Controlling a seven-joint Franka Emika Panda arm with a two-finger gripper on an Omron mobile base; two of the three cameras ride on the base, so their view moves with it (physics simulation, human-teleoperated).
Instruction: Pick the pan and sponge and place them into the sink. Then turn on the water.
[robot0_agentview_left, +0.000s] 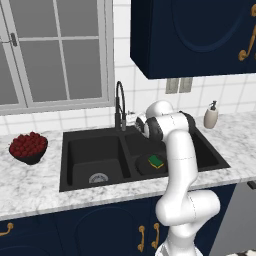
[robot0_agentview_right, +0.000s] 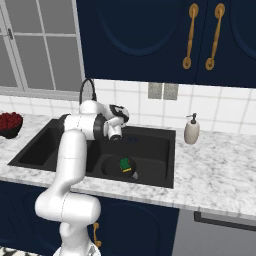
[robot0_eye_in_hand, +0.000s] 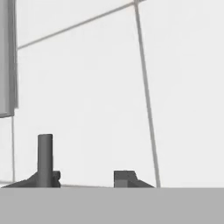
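The sink (robot0_agentview_left: 215, 159) holds the pan (robot0_agentview_right: 111, 166) in its right basin, and the sponge (robot0_agentview_left: 156, 161) lies in the pan. The jaws are open.

counter (robot0_agentview_left: 40, 187): white marble | sink (robot0_agentview_left: 95, 150) set in | bowl of red fruit (robot0_agentview_left: 28, 147) at left | soap bottle (robot0_agentview_left: 211, 116) at right

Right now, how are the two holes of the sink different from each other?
The right basin holds the pan with the yellow-and-green sponge lying on it, while the left basin holds nothing. The left basin's silver drain is in plain sight; the right basin's drain is only partly in sight. The robot's arm reaches over the right basin, not the left. Both are black, rectangular and part of one sink, below the black faucet.
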